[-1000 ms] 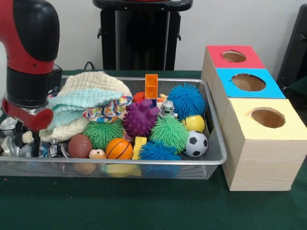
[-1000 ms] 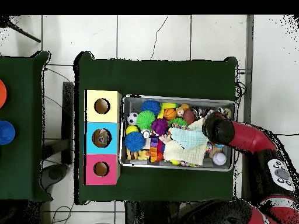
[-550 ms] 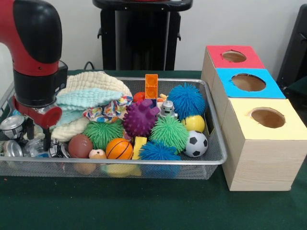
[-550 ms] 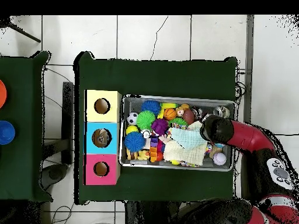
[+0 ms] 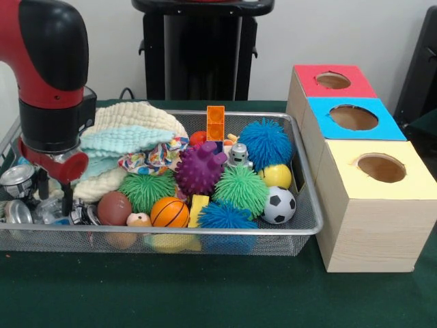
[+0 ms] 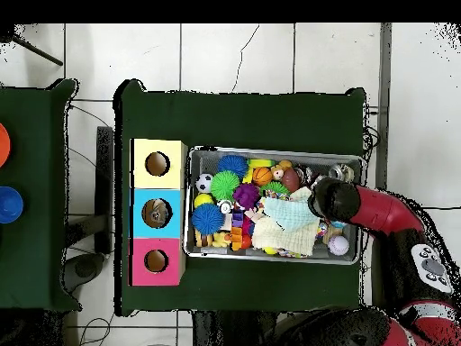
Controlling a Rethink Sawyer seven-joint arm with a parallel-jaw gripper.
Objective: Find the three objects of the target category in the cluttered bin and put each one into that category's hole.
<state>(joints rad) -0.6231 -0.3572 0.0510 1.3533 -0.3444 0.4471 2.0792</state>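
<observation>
Search step in hand. Gripper [image 5: 53,198] low at bin [image 5: 300,229] end farthest from boxes [image 5: 372,205], beside cloths [image 5: 126,140]. Fingers [image 5: 67,199] fully apart, holding nothing you can see. Metal cans [image 5: 17,181] alongside; target category unclear. Next: you choose item, centre, descend.

green table [image 5: 205,294] | wire bin [image 5: 300,232] | three-hole box [image 5: 372,232]

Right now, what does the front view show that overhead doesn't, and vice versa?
Front only: the gripper with open fingers down among metal cans at the bin's end, and the boxes' wooden sides.

Overhead only: a second green table with an orange disc and a blue disc.

Both: the wire bin of toys, the cloths, and the red, blue and yellow boxes.
</observation>
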